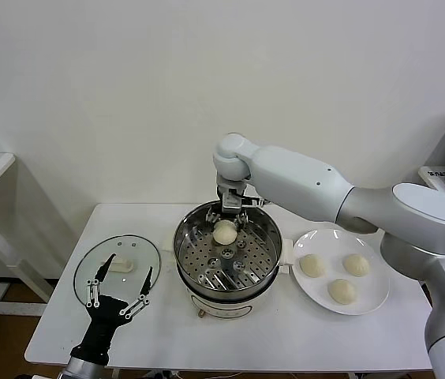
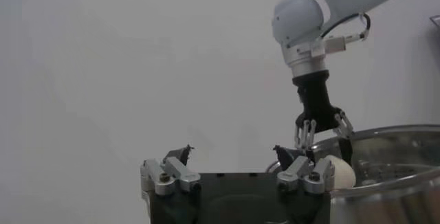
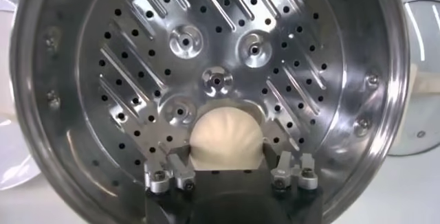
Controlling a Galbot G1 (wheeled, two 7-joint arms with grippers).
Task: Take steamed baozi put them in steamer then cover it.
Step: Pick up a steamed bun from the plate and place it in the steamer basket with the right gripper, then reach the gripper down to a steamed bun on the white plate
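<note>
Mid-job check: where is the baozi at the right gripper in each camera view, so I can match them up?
Head view: the baozi sits on the steamer tray's far side, under the right gripper.
Left wrist view: baozi seen over the steamer rim, beneath the right gripper.
Right wrist view: baozi between the fingers, near the tray's centre.
Shared landmark: the steamer.

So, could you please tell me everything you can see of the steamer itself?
The steamer is a round, shiny steel pot on a white base, standing uncovered in the middle of the table, between the glass cover and the white plate. Inside sits a perforated tray with slots, holes and raised studs. One baozi rests on the tray toward the far side, with the right gripper reaching in around it.
</note>
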